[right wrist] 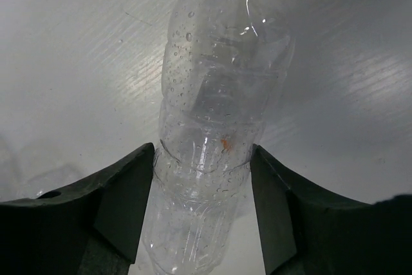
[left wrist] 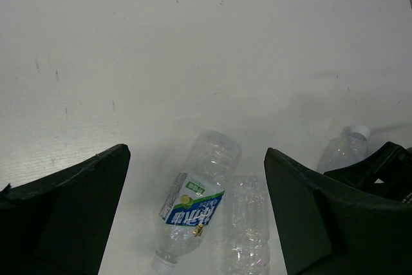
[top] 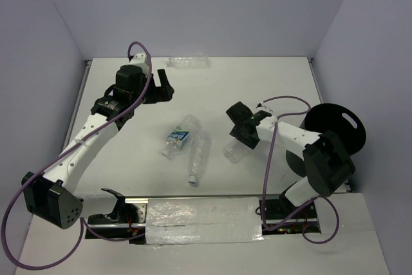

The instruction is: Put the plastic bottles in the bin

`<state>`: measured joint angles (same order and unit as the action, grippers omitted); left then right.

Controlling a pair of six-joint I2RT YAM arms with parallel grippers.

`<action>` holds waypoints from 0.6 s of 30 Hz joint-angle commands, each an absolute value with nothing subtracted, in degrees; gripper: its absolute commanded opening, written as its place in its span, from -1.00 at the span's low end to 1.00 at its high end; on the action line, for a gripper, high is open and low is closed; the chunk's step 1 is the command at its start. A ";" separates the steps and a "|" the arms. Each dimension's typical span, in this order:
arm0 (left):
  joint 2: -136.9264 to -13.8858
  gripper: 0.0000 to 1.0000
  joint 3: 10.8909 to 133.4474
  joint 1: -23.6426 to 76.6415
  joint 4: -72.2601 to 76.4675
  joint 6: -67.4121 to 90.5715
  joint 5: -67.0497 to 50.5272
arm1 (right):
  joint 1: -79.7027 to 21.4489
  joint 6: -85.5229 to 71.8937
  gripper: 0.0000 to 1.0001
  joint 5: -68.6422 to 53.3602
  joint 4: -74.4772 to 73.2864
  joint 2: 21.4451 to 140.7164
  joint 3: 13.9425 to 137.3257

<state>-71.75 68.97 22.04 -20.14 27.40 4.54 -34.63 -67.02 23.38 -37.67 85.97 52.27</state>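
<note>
Four small clear plastic water bottles with white caps all lie on the white surface (top: 270, 82), and none is in the black cylindrical bin (top: 325, 113) at the right edge beside the right arm, so the task looks barely begun. The bin's inside is dark and nothing can be made out in it. The right fingers (right wrist: 122, 191) are closing on both sides of one unlabelled bottle (right wrist: 219, 94) near the bin while it rests on the surface. The left fingers (left wrist: 71, 210) are spread wide, holding nothing, above the middle pair: the blue-and-white labelled bottle (left wrist: 196, 204) and a plain bottle (left wrist: 248, 223) just beside it. The fourth bottle (top: 187, 62) lies at the far edge by the back wall. All four are left to bin
</note>
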 commanded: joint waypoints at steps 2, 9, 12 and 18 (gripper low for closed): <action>-71.19 0.99 68.29 21.97 -18.90 27.95 4.30 | -36.12 -64.61 0.16 28.38 -38.14 83.59 57.29; -70.75 0.99 68.38 21.97 -18.90 28.04 5.54 | -38.67 -57.75 0.01 34.45 -40.61 76.40 65.56; -70.66 0.99 68.73 21.97 -19.51 27.95 6.50 | -39.11 -52.40 -0.01 37.25 -42.18 72.36 70.91; -71.80 0.99 70.66 21.97 -21.09 27.60 8.35 | -39.20 -32.70 -0.03 55.61 -41.14 60.75 77.96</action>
